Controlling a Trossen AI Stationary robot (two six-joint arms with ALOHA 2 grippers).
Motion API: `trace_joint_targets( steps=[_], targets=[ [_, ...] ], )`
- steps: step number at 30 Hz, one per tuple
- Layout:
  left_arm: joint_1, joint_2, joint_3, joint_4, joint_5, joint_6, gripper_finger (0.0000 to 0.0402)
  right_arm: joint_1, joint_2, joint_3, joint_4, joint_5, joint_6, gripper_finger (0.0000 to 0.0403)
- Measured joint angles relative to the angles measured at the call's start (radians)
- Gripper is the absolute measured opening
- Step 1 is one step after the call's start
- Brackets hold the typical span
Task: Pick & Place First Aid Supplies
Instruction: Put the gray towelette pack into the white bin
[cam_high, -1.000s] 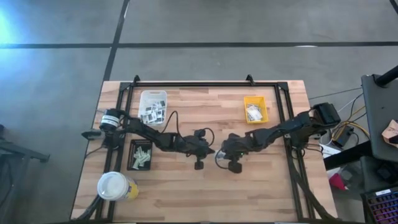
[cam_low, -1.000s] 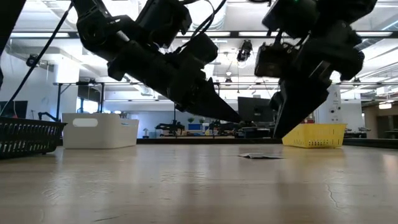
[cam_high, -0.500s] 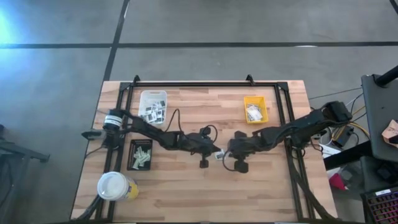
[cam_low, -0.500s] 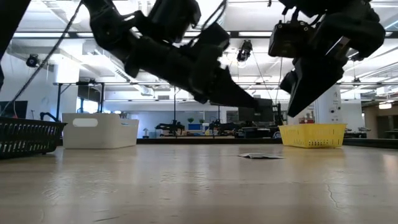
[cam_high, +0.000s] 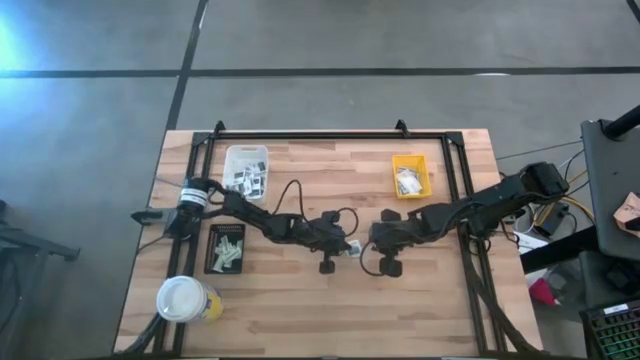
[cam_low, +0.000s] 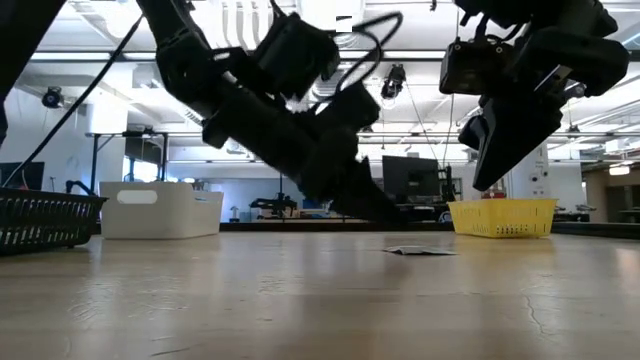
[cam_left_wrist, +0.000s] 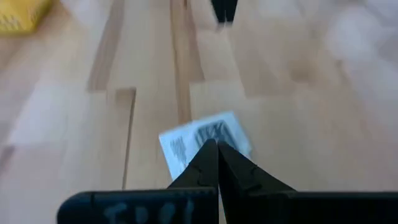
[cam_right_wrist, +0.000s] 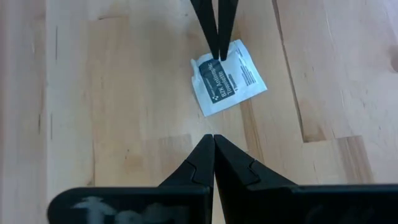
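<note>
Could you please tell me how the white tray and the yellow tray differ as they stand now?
The white tray sits on the table's left side and is larger; the yellow tray sits on the right and is smaller. The white tray holds dark-printed packets; the yellow tray's contents look paler. Both stand at the far edge and hold supplies.

One flat white packet (cam_right_wrist: 228, 76) with dark grey print lies on the bare wood between my two pincers. It rests flat and turned askew to the board seams. My left pincer (cam_left_wrist: 217, 144), fingers pressed together, has its tips right at the packet's edge (cam_left_wrist: 204, 140); whether they touch it I cannot tell. My right pincer (cam_right_wrist: 213, 138), also closed, points at the packet from the opposite side, a short way off and clear of it. More white packets (cam_high: 408, 180) lie heaped well beyond my right pincer, and others (cam_high: 245, 181) well beyond my left.
</note>
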Motion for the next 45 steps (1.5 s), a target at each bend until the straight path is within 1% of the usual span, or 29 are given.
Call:
trace_joint_targets(
  steps=[3,11,18,21,26,28,32,35,39,41,43,45],
  targets=[
    [0.001,0.018,-0.001,0.003,-0.003,-0.005,0.0000,0.000,0.000,-0.001,0.000,0.003,0.000,0.0008],
    [0.002,0.024,-0.002,-0.042,-0.062,-0.028,0.0000,0.000,0.000,-0.012,0.007,0.003,-0.008,0.0008],
    [0.003,0.023,-0.011,-0.053,-0.063,-0.074,0.0000,0.000,0.000,-0.056,0.009,0.002,-0.020,0.0008],
    [0.003,0.023,-0.011,-0.061,-0.064,-0.102,0.0000,0.000,0.006,-0.074,0.039,0.001,-0.097,0.0009],
    [0.011,0.020,-0.011,-0.099,-0.063,-0.208,0.0000,0.014,0.027,-0.080,0.115,-0.005,-0.220,0.0011],
    [0.013,0.018,-0.010,-0.126,-0.063,-0.244,0.0000,0.033,0.036,-0.079,0.143,-0.005,-0.286,0.0018],
    [0.013,0.018,-0.010,-0.139,-0.045,-0.278,0.0000,0.065,0.068,-0.058,0.140,0.006,-0.417,0.0044],
    [0.015,0.018,-0.011,-0.137,-0.029,-0.299,0.0000,0.091,0.100,-0.045,0.151,0.074,-0.535,0.0069],
    [0.016,0.020,-0.012,-0.135,-0.025,-0.329,0.0000,0.126,0.159,-0.031,0.177,0.262,-0.687,0.0096],
    [0.016,0.020,-0.012,-0.135,-0.022,-0.336,0.0000,0.138,0.189,-0.023,0.190,0.336,-0.746,0.0104],
    [0.016,0.020,-0.012,-0.136,-0.021,-0.337,0.0000,0.150,0.219,-0.012,0.184,0.378,-0.782,0.0109],
    [0.016,0.020,-0.012,-0.136,-0.021,-0.337,0.0000,0.162,0.244,0.000,0.184,0.398,-0.789,0.0111]
  ],
)
